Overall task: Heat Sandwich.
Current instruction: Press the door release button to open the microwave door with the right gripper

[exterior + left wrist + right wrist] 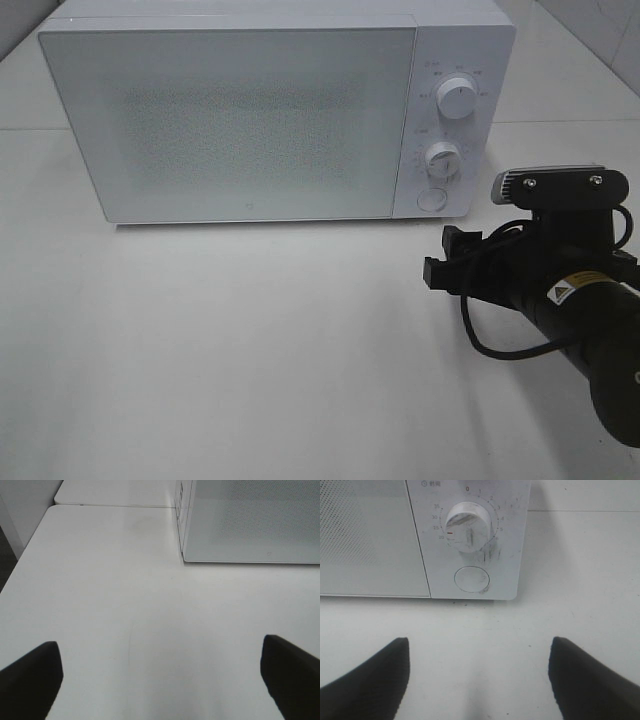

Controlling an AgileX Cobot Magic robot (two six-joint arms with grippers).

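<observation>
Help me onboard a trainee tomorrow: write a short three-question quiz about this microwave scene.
1. True or false: the door of the white box-shaped microwave stands open.
2. The open right gripper faces: A) the round white push button, B) a pink dish, C) a cup.
3. How many round white dials sit above that button?
Key: 1 false; 2 A; 3 two.
</observation>
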